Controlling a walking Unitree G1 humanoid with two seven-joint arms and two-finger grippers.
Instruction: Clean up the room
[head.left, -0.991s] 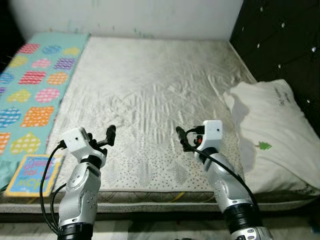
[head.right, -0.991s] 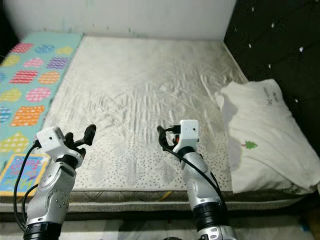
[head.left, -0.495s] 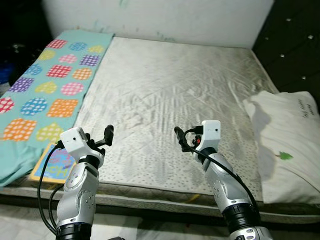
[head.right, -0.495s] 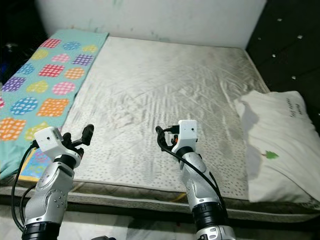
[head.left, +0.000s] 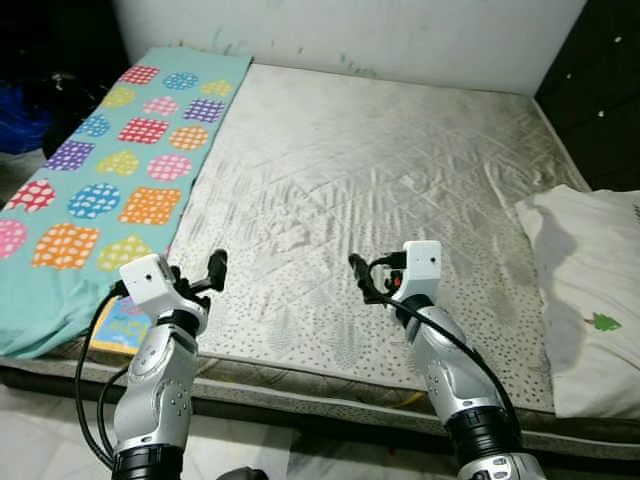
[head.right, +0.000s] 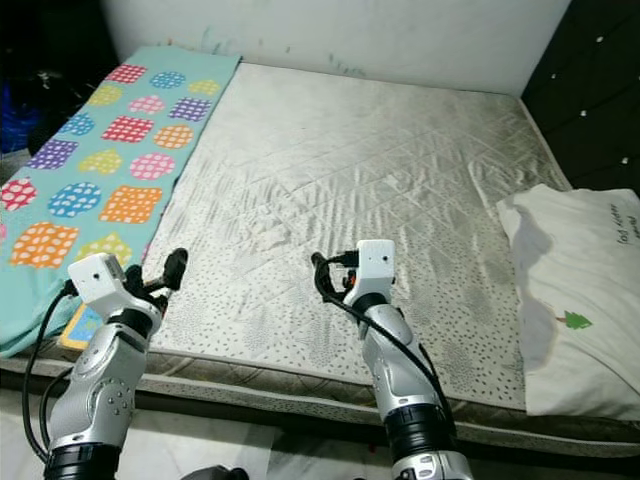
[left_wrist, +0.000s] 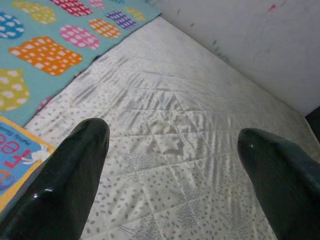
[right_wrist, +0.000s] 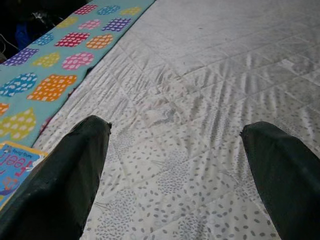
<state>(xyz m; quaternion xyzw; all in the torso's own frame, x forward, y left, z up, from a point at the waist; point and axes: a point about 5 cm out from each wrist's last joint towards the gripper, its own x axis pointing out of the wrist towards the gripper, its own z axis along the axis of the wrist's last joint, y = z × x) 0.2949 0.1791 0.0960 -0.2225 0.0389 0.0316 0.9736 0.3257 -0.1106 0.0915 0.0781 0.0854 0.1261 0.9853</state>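
A colourful children's book (head.left: 118, 322) lies at the near left corner of the bare quilted mattress (head.left: 380, 160), partly on top of the edge of a teal blanket (head.left: 110, 170) printed with bright shapes. A white pillow (head.left: 590, 300) with a small green tree print rests at the right side. My left gripper (head.left: 208, 272) hovers open over the mattress's near edge, just right of the book (left_wrist: 15, 160). My right gripper (head.left: 358, 272) is open too, above the near middle of the mattress, with nothing between its fingers (right_wrist: 75, 170).
A dark tufted headboard (head.left: 610, 80) runs along the right, and a pale wall stands at the far side. Pale tiled floor (head.left: 40, 430) lies below the bed's near edge. Dark clutter (head.left: 30, 100) sits beyond the blanket on the left.
The whole picture has shifted: the camera has swung left, so more blanket and floor show and the pillow sits further right. Both arms hold the same pose.
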